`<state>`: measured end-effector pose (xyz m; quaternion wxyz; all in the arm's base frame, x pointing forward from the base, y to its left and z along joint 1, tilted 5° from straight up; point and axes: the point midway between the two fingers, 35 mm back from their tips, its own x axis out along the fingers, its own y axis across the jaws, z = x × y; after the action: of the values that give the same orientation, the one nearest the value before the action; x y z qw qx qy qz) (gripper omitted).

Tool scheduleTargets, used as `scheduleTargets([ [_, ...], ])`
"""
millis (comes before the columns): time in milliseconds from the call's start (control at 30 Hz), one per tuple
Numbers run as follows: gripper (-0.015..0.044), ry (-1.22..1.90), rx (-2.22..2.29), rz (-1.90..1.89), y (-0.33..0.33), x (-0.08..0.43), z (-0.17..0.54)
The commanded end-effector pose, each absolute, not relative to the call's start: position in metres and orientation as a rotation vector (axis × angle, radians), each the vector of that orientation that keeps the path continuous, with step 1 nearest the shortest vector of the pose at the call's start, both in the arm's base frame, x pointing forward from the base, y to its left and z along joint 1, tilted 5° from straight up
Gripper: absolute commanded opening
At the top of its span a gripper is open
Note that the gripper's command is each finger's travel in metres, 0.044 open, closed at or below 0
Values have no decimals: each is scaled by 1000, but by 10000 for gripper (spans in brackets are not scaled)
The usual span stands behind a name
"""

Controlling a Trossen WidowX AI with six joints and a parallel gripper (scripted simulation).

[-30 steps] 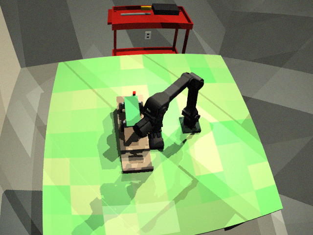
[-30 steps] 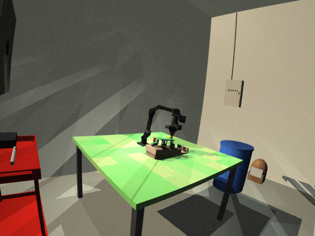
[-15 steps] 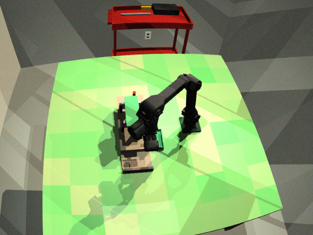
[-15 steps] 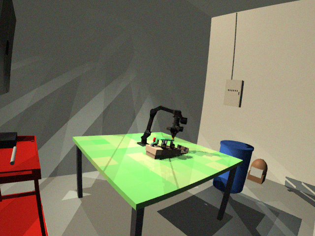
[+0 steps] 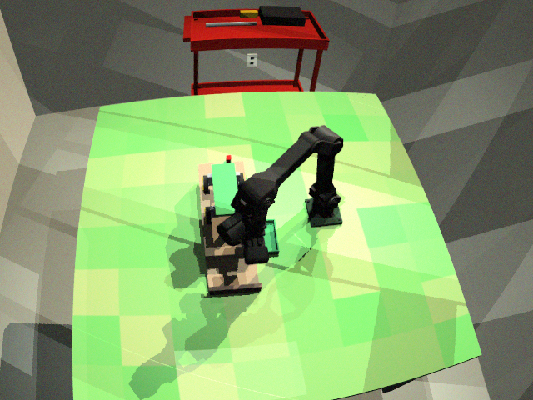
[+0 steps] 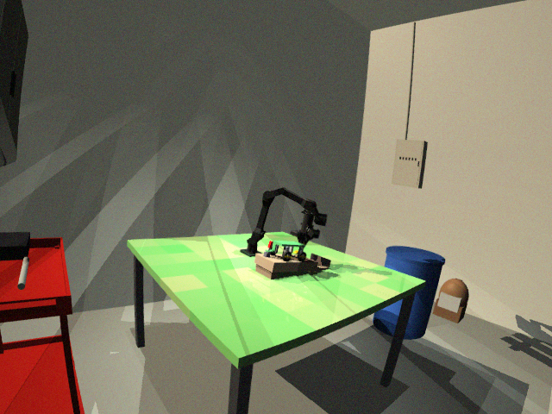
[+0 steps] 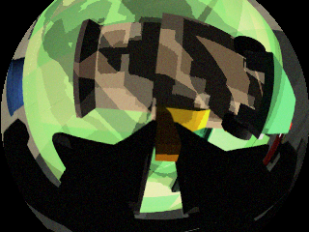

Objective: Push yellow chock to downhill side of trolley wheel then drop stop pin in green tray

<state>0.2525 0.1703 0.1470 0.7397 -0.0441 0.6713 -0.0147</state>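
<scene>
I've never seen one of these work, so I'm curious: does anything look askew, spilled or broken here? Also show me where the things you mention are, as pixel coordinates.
Nothing looks spilled or broken. The green-topped trolley (image 5: 224, 187) (image 6: 285, 243) (image 7: 285, 99) sits in line with the ramp (image 5: 254, 277) (image 6: 285, 266) (image 7: 169, 53), and the claw (image 7: 164, 126) grips the yellow chock (image 7: 194, 119).

In the top view the arm (image 5: 292, 163) hides the gripper's fingertips and, it seems, the chock's handle.
</scene>
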Motion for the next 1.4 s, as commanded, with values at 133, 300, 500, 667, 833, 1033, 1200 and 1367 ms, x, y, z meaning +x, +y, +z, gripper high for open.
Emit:
scheduleTargets([
  [133, 0, 1470, -99, -34, 167, 254, 136],
  [300, 0, 1470, -99, -34, 164, 254, 136],
  [500, 0, 1470, -100, -34, 158, 254, 136],
  [667, 0, 1470, -100, -35, 154, 254, 136],
  [833, 0, 1470, -100, -35, 150, 254, 137],
  [1033, 0, 1470, -101, -35, 146, 254, 137],
  [1200, 0, 1470, -101, -35, 142, 254, 137],
  [1367, 0, 1470, -101, -36, 138, 255, 138],
])
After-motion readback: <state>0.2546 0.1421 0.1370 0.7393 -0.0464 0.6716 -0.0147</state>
